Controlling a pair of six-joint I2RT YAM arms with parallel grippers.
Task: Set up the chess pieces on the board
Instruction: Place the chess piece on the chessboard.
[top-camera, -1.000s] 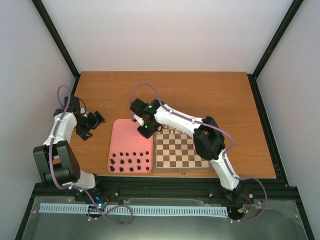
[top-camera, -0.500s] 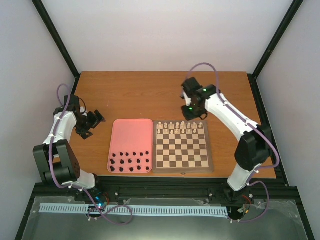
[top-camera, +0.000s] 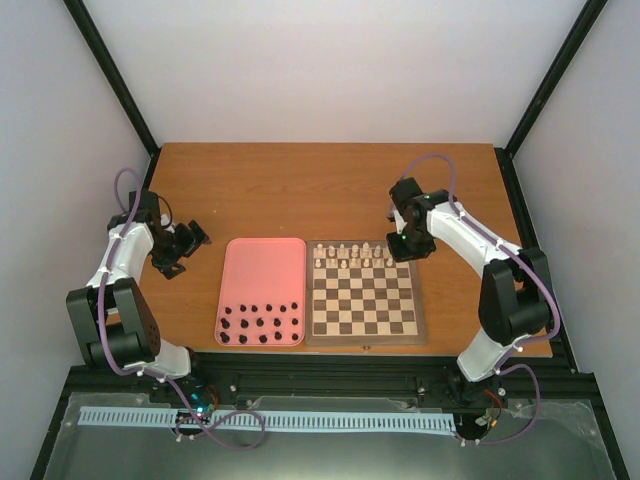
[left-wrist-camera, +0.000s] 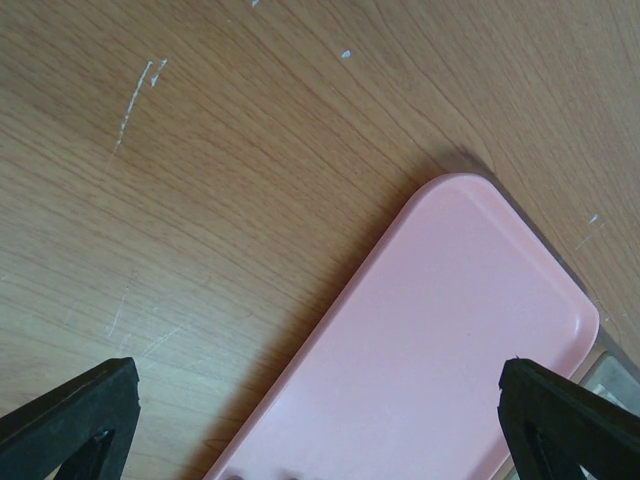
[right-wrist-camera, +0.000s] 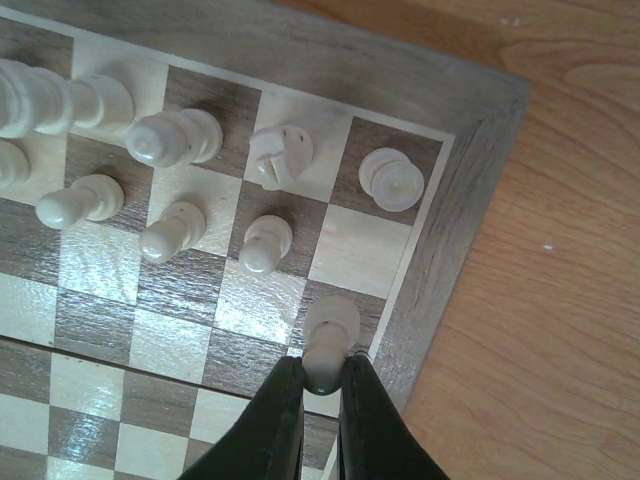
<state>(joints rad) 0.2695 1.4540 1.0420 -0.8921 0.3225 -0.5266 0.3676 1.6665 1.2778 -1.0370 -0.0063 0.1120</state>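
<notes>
**woodpusher:** so what are the jaws up to here?

**rookie_k:** The right gripper (right-wrist-camera: 322, 372) has its jaws clenched on a cream pawn (right-wrist-camera: 330, 325), pinching it from both sides. The pawn sits low over the board (right-wrist-camera: 440, 240), right by the border near the corner. It's just past the bare light square in front of the corner piece. Can't tell if its base is touching the wood.

**woodpusher:** and the rest?

**rookie_k:** The other cream chess pieces (top-camera: 350, 255) stand in the board's two far rows, the taller ones behind and the pawns in front. The left gripper (left-wrist-camera: 318, 375) hangs well off to the left with its jaws spread wide and nothing in them. It's over the edge of the pink tray (left-wrist-camera: 480, 300) and the wooden table (left-wrist-camera: 200, 150). The black pieces (top-camera: 262, 325) sit bunched at the tray's near end, right beside the board.
</notes>
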